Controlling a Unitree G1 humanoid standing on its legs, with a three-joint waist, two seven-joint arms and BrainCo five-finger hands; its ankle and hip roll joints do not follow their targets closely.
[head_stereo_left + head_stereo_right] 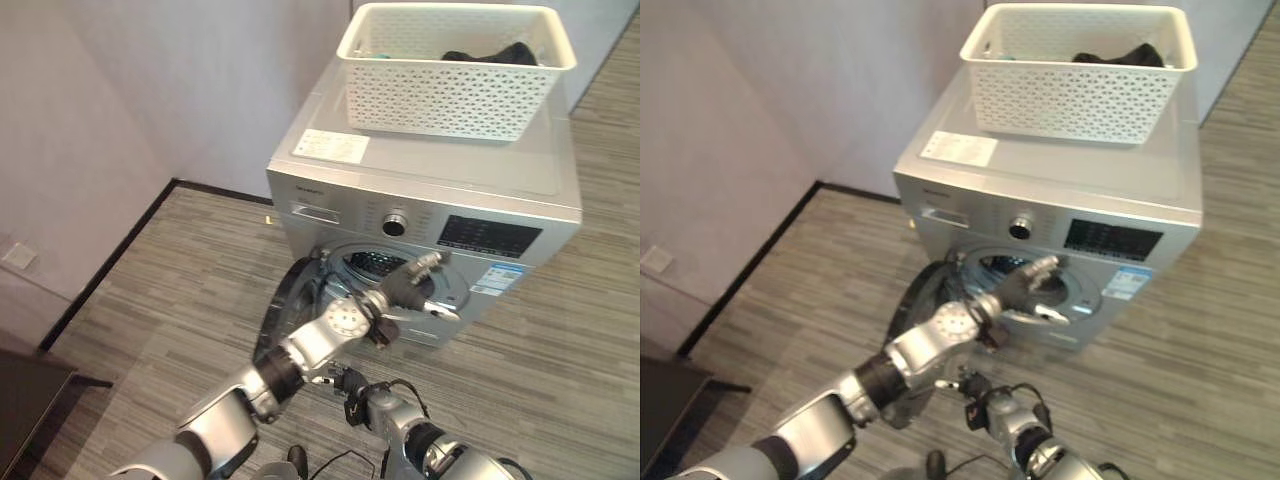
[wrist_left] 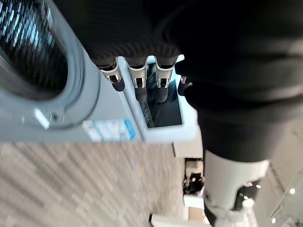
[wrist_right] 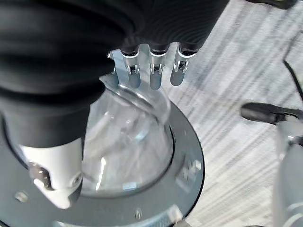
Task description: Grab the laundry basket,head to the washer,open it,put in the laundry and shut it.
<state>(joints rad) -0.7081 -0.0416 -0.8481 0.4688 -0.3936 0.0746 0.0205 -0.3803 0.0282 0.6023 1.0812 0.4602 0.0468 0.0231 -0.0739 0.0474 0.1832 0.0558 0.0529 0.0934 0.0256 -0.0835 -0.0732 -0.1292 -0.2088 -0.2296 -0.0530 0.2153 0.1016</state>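
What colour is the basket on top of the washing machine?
The basket is white, with little holes patterned all over its sides. It shows best in the left eye view.

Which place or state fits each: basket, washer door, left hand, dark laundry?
Things:
1 basket
2 door
3 left hand
4 dark laundry

States:
A swung open
B inside the basket
C on top of the washer
D open, in front of the drum opening

Pairs: 1-C, 2-A, 3-D, 4-B
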